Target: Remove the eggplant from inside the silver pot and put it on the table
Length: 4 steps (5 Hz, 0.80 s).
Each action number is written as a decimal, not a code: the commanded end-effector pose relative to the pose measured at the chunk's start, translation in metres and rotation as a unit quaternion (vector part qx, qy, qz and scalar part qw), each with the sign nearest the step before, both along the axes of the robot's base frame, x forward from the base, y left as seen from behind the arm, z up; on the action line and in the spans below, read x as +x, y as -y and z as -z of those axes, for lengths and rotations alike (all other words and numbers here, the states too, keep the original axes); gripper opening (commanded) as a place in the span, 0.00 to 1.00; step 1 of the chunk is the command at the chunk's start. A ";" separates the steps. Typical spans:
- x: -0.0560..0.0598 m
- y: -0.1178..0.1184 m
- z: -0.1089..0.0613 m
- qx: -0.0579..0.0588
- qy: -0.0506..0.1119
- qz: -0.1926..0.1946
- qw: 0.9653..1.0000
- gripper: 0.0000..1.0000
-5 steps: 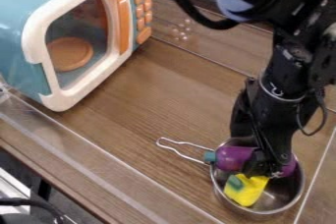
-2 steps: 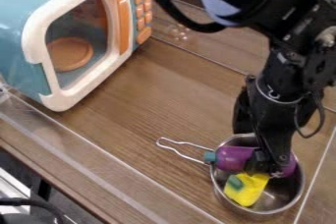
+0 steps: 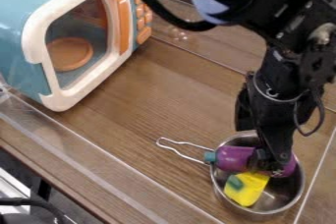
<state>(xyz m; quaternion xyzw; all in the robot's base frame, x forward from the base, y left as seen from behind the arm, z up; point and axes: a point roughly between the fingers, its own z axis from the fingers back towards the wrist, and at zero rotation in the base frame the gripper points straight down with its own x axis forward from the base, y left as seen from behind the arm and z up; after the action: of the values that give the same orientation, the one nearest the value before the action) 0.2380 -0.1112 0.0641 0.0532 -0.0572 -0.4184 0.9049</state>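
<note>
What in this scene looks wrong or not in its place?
Nothing looks spilled or damaged. The toy eggplant lies in the silver pot, partly over the yellow toy; that is the task's start, not a fault.

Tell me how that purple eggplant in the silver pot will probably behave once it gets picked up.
The eggplant looks like smooth, glossy plastic, so it is probably stiff and could be slippery. Its rounded, elongated body may roll if set down on the table.
</note>
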 end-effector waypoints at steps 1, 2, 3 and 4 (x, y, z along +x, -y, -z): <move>0.000 0.004 -0.011 -0.017 0.026 0.004 0.999 1.00; 0.000 0.004 -0.013 -0.025 0.031 -0.001 0.999 1.00; -0.001 0.004 -0.013 -0.032 0.033 -0.008 0.999 1.00; -0.001 0.005 -0.014 -0.038 0.033 -0.013 0.999 1.00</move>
<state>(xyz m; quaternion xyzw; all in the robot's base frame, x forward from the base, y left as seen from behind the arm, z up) 0.2334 -0.1138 0.0641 0.0354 -0.0738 -0.4043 0.9110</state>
